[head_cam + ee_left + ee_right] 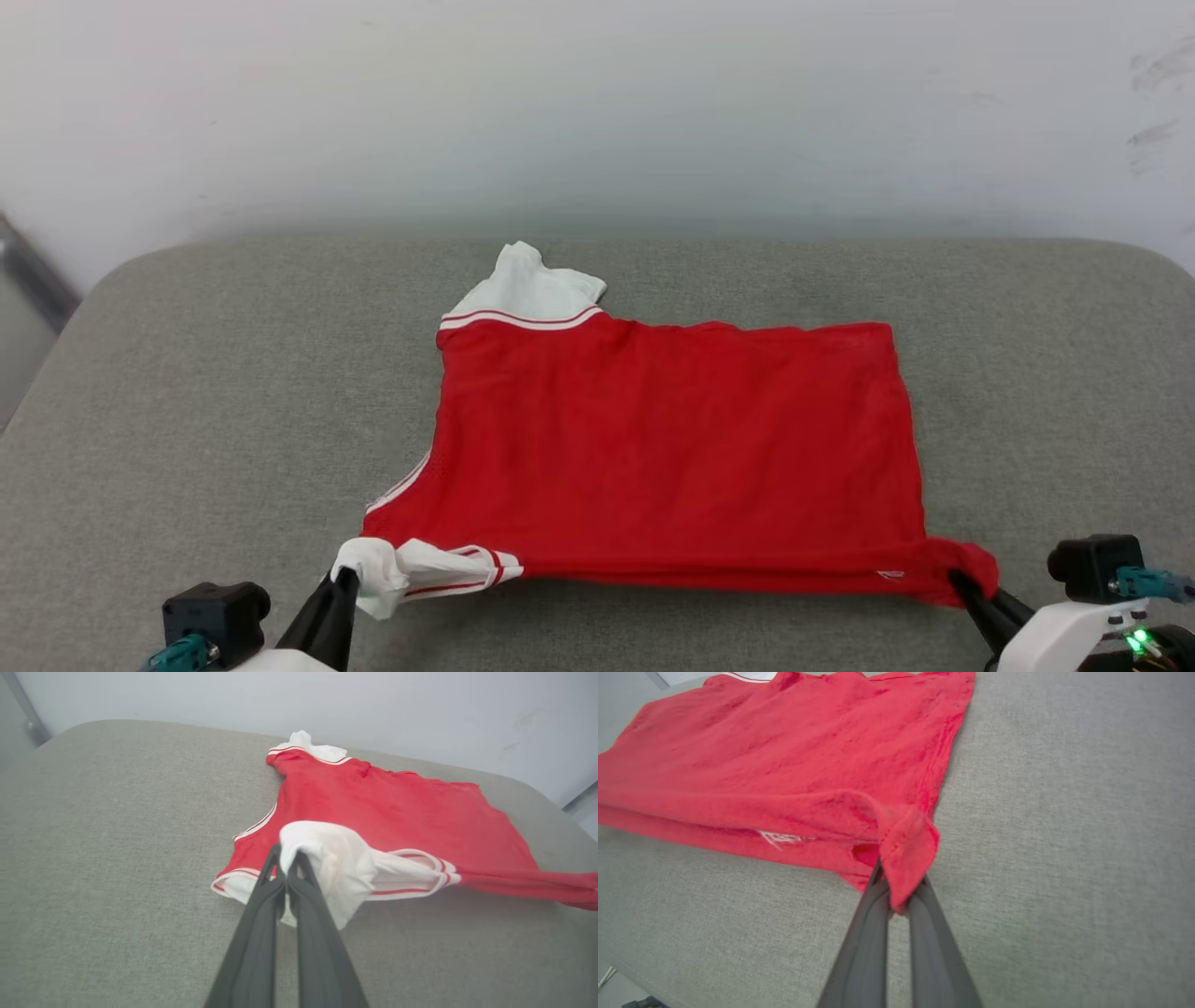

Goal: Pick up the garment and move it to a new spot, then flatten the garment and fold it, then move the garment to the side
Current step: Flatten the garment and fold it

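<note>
The garment [672, 448], a bright red jersey with white sleeves and striped trim, lies spread on the grey cushion, its plain red side up. One white sleeve [527, 285] points toward the wall. My left gripper [347, 577] is shut on the near white sleeve [327, 858] at the garment's front left corner. My right gripper [957, 581] is shut on the red hem corner [906, 854] at the front right. The front edge between the two grips runs nearly straight, with a second layer of cloth [738, 840] folded under it. The number and lettering are hidden.
The grey upholstered surface [205, 392] stretches wide on both sides of the garment, with rounded back corners. A pale wall [597, 112] stands right behind it. A dark strip [33, 271] runs down at the far left.
</note>
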Available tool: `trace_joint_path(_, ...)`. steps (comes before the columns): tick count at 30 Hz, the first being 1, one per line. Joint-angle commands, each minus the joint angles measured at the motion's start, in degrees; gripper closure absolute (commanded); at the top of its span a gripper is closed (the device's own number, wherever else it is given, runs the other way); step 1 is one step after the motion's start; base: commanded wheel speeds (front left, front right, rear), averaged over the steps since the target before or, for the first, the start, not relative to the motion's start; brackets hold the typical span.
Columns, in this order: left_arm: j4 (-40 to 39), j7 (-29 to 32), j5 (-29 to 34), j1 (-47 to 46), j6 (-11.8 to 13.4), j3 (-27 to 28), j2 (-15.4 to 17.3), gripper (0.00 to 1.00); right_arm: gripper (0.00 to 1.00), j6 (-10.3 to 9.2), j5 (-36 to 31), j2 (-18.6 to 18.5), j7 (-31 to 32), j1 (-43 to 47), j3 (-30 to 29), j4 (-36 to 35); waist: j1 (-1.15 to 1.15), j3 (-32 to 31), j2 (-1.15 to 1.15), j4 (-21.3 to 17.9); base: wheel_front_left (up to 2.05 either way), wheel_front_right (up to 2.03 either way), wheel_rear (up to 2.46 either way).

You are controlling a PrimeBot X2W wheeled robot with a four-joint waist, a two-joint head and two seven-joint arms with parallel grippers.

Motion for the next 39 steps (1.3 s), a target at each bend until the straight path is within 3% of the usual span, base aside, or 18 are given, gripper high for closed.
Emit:
trace_joint_path(1, -2.8, 1.7, -0.1, 1.1, 0.9, 0.3, 1.0, 1.00, 1.00, -0.12, -1.4, 0.2, 2.3, 2.4, -2.6, -2.2, 0.02, 0.1, 0.00, 0.4, 0.00, 0.00, 0.00)
trace_joint_path(6, -5.1, 3.9, -0.7, 0.1, 1.0, 0.5, 1.8, 1.00, 1.00, -0.12, -4.3, 2.3, 7.5, 3.9, -7.6, -7.4, 0.02, 0.8, 0.00, 0.6, 0.00, 0.00, 0.00)
trace_joint_path(13, 1.8, 5.0, -2.2, -9.4, -3.2, -0.5, 1.5, 1.00, 1.00, -0.11, -8.5, 5.2, 16.1, -2.2, -10.1, -10.8, 0.02, 6.1, 0.00, -0.2, 0.00, 0.00, 0.00)
trace_joint_path(21, 15.1, 6.8, -1.1, -25.6, -9.2, -2.3, 2.3, 1.00, 1.00, -0.10, -9.6, 3.8, 18.0, -15.3, -6.1, -6.4, 0.02, 15.3, 0.00, -1.5, 0.00, 0.00, 0.00)
trace_joint_path(29, 25.6, 10.3, -3.1, -33.8, -13.6, -5.0, 0.2, 1.00, 1.00, -0.09, -7.7, 3.9, 18.0, -22.2, -0.6, 2.7, 0.02, 19.7, 0.00, -2.3, 0.00, 0.00, 0.00)
trace_joint_path(30, 26.9, 10.7, -3.8, -34.0, -14.1, -5.3, -0.4, 1.00, 0.91, -0.09, -7.5, 3.9, 17.9, -22.4, 0.1, 4.1, 0.02, 19.8, 0.00, -2.4, 0.00, 0.00, 0.00)
trace_joint_path(31, 28.1, 10.9, -4.4, -34.2, -14.6, -5.3, -0.8, 0.87, 0.81, -0.12, -6.8, 4.3, 18.0, -22.1, 0.5, 5.6, 0.02, 19.8, 0.00, -2.4, 0.00, 0.00, 0.00)
trace_joint_path(32, 29.1, 10.8, -4.6, -34.6, -14.9, -5.4, -0.9, 0.60, 0.67, -0.11, -6.6, 4.4, 18.0, -22.0, 1.2, 6.7, 0.02, 19.8, 0.00, -2.5, 0.00, 0.00, 0.00)
trace_joint_path(33, 30.0, 10.2, -5.1, -34.8, -15.2, -5.2, -1.2, 0.10, 0.52, -0.11, -6.4, 4.3, 17.3, -22.1, 1.8, 7.3, 0.02, 19.6, 0.00, -2.6, 0.00, 0.00, 0.00)
trace_joint_path(34, 30.6, 9.4, -5.4, -34.9, -15.5, -4.8, -1.6, 0.00, 0.00, -0.11, -5.9, 4.4, 16.3, -22.2, 2.0, 7.8, 0.02, 19.3, 0.00, -2.6, 0.00, 0.00, 0.00)
trace_joint_path(39, 31.6, 4.7, -6.3, -33.2, -14.8, -2.5, -2.1, 0.00, 0.00, -0.10, -5.0, 3.9, 7.4, -21.2, 1.8, 6.6, 0.02, 16.3, 0.00, -2.7, 0.00, 0.00, 0.00)
